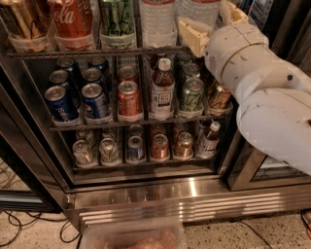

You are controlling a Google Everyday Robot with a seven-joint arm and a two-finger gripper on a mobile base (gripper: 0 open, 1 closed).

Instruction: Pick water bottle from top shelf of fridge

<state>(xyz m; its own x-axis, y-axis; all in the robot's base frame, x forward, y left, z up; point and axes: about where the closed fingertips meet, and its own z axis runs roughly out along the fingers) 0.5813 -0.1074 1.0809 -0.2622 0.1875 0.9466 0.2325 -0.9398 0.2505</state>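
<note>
Two clear ribbed water bottles stand on the top shelf (pixel 97 52) of the fridge (pixel 194 194), one in the middle (pixel 156 19) and one to its right (pixel 199 9); their caps are cut off by the top edge. My gripper (pixel 212 22) is at the upper right, at the end of my white arm (pixel 262 87). It is open, with one cream finger (pixel 192 34) in front of the right bottle's lower left and the other at its right side. The bottle stands on the shelf between them.
Left of the bottles on the top shelf stand a red cola can (pixel 73 19), a green can (pixel 116 19) and a gold can (pixel 24 22). Lower racks hold cans and a brown-drink bottle (pixel 162 90). A clear tub (pixel 131 238) and cables (pixel 19 223) lie on the floor.
</note>
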